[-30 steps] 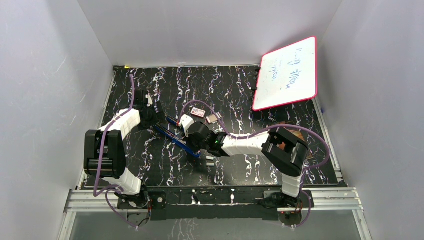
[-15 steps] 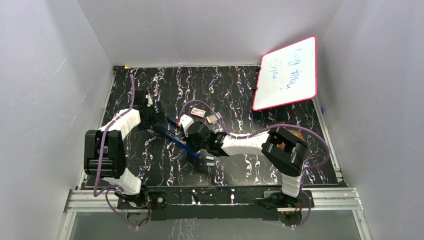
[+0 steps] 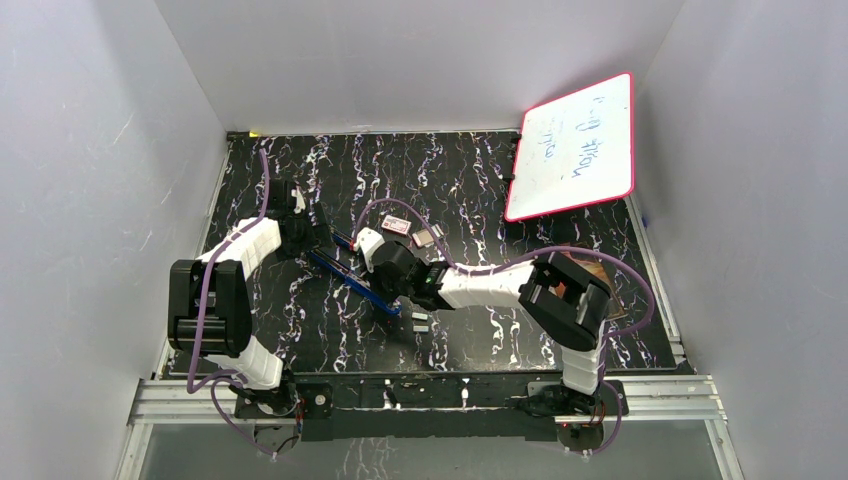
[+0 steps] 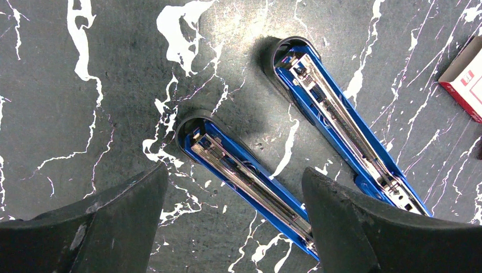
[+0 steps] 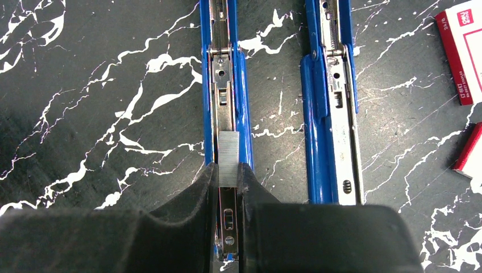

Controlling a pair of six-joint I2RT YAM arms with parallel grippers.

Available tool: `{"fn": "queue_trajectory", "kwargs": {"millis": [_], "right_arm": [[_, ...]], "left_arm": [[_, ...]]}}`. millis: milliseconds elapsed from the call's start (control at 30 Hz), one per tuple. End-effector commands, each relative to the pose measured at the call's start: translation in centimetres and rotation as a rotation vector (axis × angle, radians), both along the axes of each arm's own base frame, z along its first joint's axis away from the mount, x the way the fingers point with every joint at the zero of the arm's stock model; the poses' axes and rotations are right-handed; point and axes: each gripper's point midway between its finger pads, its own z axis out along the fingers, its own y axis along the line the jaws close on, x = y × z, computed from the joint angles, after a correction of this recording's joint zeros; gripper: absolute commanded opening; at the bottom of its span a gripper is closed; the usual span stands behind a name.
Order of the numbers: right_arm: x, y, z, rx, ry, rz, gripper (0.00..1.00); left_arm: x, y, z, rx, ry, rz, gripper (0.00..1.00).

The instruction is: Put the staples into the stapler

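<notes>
Two blue staplers lie opened flat, side by side, on a black, white-veined desk. The right end effector has its fingers drawn in close on a short silvery staple strip, pinching it by its near end. The strip runs in line with the metal magazine rail of the blue stapler directly under the fingers. Whether it rests in the rail or sits just above it cannot be told. The second blue stapler lies just beside the first, and its rail shows bare metal. The left end effector hangs over the rounded far ends of both staplers. Its black fingers are spread wide to either side of the nearer one and grip nothing. A red-and-white staple box lies on the desk beyond the second stapler. A red-framed whiteboard leans against the right wall of the enclosure.
</notes>
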Motion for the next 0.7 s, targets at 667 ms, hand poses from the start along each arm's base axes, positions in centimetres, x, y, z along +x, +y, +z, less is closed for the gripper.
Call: {"fn": "queue_trajectory", "kwargs": {"millis": [667], "right_arm": [[0.3,0.4,-0.6,-0.043,0.003,0.02,0.02]], "left_arm": [[0.6,0.2,1.1,-0.004,-0.018,-0.001,0.86]]}}
